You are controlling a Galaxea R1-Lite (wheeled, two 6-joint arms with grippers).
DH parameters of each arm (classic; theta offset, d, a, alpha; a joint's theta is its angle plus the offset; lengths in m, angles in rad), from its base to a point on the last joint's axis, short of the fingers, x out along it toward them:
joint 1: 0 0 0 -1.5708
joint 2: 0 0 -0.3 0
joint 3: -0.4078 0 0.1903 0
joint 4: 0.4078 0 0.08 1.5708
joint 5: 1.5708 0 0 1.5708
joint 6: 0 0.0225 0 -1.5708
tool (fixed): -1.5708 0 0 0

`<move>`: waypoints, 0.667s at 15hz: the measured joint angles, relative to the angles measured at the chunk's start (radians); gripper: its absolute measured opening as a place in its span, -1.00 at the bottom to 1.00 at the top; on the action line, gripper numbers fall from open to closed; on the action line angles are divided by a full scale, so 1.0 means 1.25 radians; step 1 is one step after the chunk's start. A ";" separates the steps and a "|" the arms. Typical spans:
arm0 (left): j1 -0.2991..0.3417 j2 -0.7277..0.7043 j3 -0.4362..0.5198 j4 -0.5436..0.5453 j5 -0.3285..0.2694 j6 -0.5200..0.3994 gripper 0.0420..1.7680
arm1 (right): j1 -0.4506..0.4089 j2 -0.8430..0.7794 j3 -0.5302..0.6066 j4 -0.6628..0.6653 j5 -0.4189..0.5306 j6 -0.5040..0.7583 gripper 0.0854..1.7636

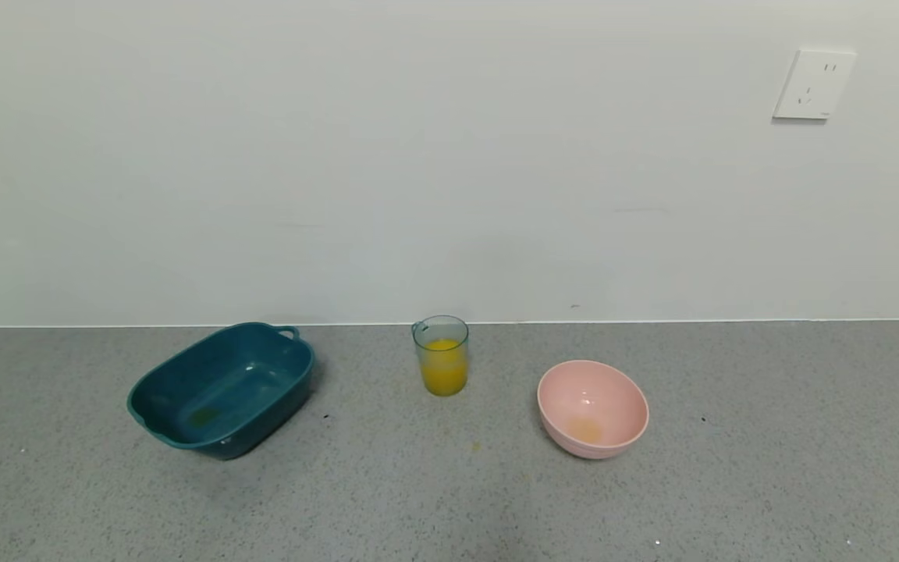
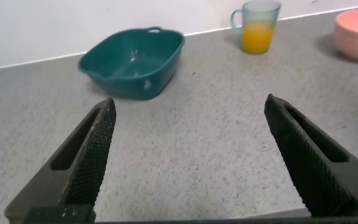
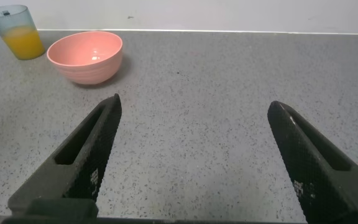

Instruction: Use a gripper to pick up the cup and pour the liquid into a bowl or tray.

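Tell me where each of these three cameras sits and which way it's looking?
Head view: high on the robot, looking forward and down at the grey counter and wall; no arm shows.
Left wrist view: on the left arm, low over the counter, facing the teal tray; the open left gripper frames it.
Right wrist view: on the right arm, facing the pink bowl; the open right gripper shows.
All three share the cup of orange liquid.
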 joint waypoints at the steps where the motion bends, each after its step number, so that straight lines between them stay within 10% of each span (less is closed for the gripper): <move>1: 0.000 0.012 -0.016 0.000 -0.013 -0.007 0.94 | 0.000 0.000 0.000 0.000 0.000 0.000 0.94; 10: -0.043 0.295 -0.212 -0.026 -0.026 -0.013 0.94 | 0.000 0.000 0.000 0.000 0.000 0.000 0.94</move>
